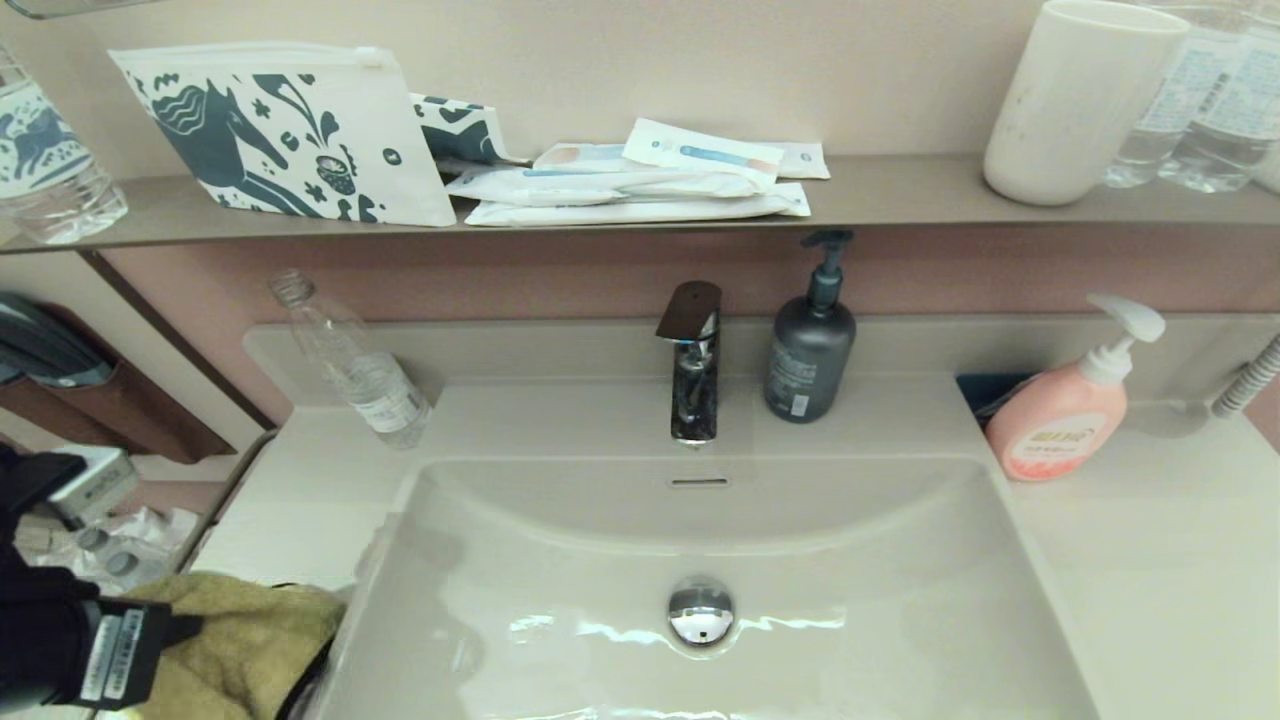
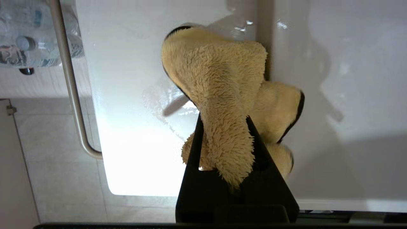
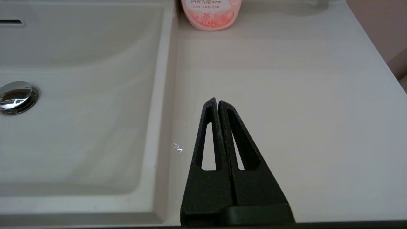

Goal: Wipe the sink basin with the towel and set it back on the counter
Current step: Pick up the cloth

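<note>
One arm works: the left gripper (image 2: 222, 127) is clamped on the fluffy mustard-yellow towel (image 2: 222, 86) at the glossy off-white sink basin (image 1: 560, 600)'s eight-o'clock rim. Whether wiping is done cannot be told; the towel's release onto the pale flat counter (image 3: 286, 95) remains. The right gripper (image 3: 218, 105), fingers together, hovers over the counter, unseen from the head.

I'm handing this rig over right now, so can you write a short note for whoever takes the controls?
Left gripper: shut on the towel, at the left rim of the sink basin, with the cloth draped over the counter and that rim.
Right gripper: shut, empty, parked above the counter right of the basin, near the pink pump bottle.
Done: towel is gripped.
Cannot tell whether any wiping has been done.
Left: wipe the basin if needed, then lay the towel on the counter and release it.
</note>
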Controlling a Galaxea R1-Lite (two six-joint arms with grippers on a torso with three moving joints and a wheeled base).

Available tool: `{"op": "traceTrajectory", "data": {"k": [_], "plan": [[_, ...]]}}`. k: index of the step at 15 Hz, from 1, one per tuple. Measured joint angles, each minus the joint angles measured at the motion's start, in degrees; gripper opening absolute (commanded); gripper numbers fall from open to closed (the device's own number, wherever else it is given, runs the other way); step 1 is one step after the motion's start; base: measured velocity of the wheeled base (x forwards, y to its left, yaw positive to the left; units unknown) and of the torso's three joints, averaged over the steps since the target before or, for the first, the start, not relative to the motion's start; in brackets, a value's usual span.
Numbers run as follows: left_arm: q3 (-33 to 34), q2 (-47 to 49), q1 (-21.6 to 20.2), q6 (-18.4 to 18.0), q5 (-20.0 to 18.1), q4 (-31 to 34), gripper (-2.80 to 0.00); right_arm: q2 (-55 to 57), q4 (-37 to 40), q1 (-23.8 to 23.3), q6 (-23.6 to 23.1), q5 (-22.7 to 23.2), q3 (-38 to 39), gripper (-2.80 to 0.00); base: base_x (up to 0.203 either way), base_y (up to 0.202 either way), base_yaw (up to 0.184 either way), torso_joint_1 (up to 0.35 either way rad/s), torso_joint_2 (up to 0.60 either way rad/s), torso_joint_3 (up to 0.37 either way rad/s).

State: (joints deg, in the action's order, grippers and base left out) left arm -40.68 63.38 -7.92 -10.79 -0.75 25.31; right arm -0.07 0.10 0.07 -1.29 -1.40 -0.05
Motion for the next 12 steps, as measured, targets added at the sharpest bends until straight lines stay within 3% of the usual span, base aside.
{"op": "traceTrajectory", "data": {"k": [4, 9, 12], "plan": [[-2.15, -2.44, 8.72, 5.82, 5.44, 3.37, -2.80, 0.00, 0.00, 0.00, 0.00, 0.00, 0.00, -2.80, 0.000, 0.000, 0.000, 0.000, 0.00, 0.000], [-2.98, -3.18, 25.55, 21.29, 15.54, 7.41, -2.80, 0.00, 0.00, 0.00, 0.00, 0.00, 0.00, -2.80, 0.000, 0.000, 0.000, 0.000, 0.00, 0.000], [-3.48, -0.59, 32.99, 29.52, 20.92, 7.87, -2.80, 0.00, 0.00, 0.00, 0.00, 0.00, -0.02, -2.80, 0.000, 0.000, 0.000, 0.000, 0.00, 0.000]]}}
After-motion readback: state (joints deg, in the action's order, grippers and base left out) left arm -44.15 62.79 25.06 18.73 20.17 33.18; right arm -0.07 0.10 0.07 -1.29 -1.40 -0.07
